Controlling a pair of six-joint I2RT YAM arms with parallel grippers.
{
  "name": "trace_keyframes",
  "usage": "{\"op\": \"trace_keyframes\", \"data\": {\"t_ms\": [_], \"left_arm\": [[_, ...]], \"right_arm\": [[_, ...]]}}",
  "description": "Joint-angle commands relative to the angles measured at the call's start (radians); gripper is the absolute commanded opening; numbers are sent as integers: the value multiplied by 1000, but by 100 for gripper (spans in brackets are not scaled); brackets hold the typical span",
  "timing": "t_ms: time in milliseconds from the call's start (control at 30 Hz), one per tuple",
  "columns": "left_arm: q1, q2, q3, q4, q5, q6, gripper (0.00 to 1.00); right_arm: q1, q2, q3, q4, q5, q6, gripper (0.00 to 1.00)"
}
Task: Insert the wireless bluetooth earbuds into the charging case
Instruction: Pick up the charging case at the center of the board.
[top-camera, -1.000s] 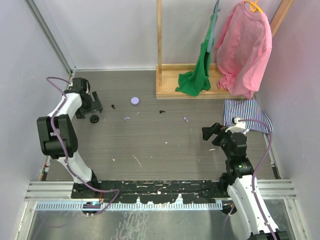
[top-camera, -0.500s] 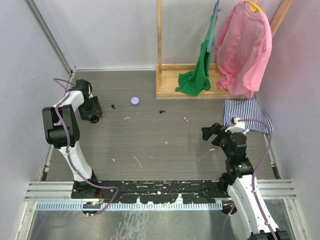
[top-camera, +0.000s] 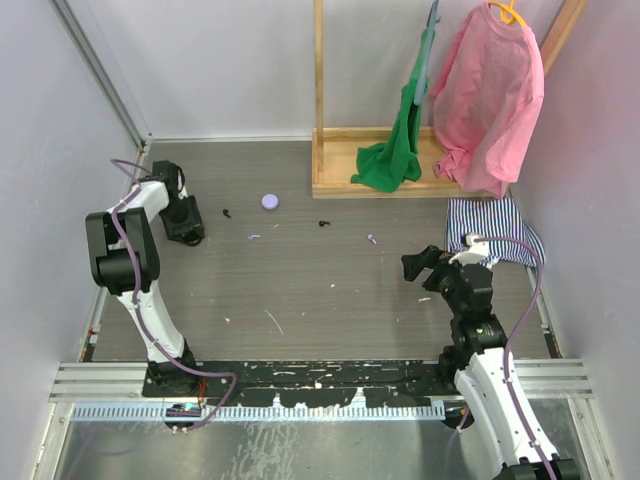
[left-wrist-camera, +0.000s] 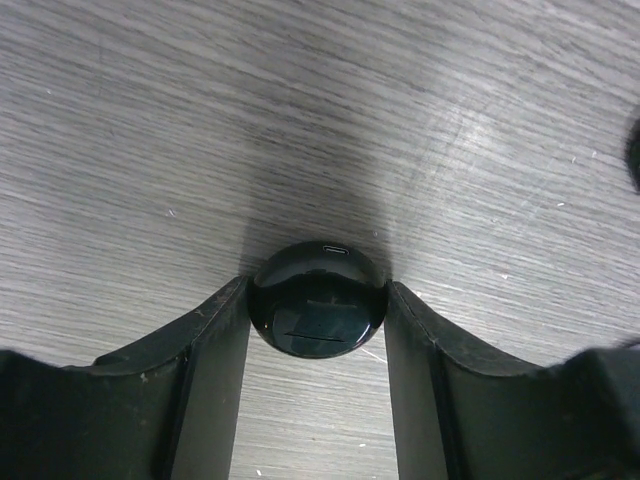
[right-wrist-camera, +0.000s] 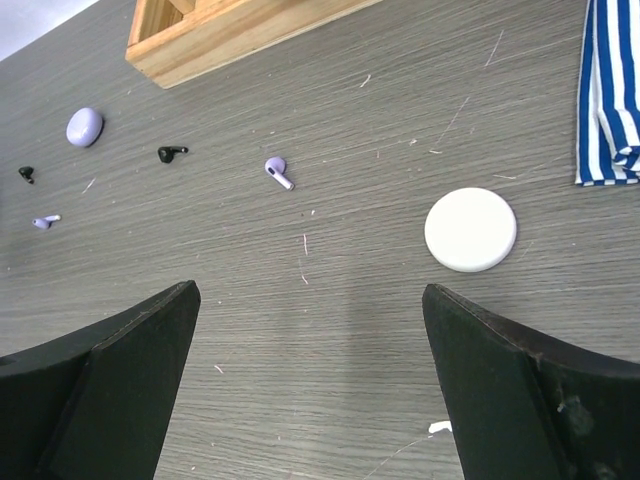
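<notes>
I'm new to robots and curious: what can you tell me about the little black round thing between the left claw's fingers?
The black round case is a glossy, plastic-looking puck, apparently shut, with a small slot-shaped port on its far edge. It lies flat on the grey wood-grain table, inside the left claw, whose two dark fingers press against its sides.

Seen from above, the left end effector (top-camera: 189, 229) hides the black charging case (left-wrist-camera: 318, 312) beneath it. On the tabletop (top-camera: 320, 290), the lilac earbud (top-camera: 372, 238) and black earbud (top-camera: 323, 222) are specks there, too small to read their shape. The left wrist view's right edge cuts off a dark object (left-wrist-camera: 634, 152). The right wrist view's edge cuts off the striped cloth (right-wrist-camera: 610, 90).
</notes>
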Motion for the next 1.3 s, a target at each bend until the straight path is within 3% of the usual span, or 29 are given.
{"op": "trace_keyframes", "data": {"t_ms": [0,267,600,1000,1267], "left_arm": [[-19,-76,27,-45,36,-15,43],[-90,-179,32,-122,-2,-49,42],[-359,-305,-82,-44,-17,-81,42],[-730,-396,-228,152,-50,122,42],[-865,-450,-305,252,-16,326,41]], "right_arm": [[5,10,11,74,-38,-15,100],[5,106,57,108,-173,-35,100],[27,379,172,122,-404,-11,97],[147,582,265,240,-467,26,96],[176,720,308,334,-543,52,94]]}}
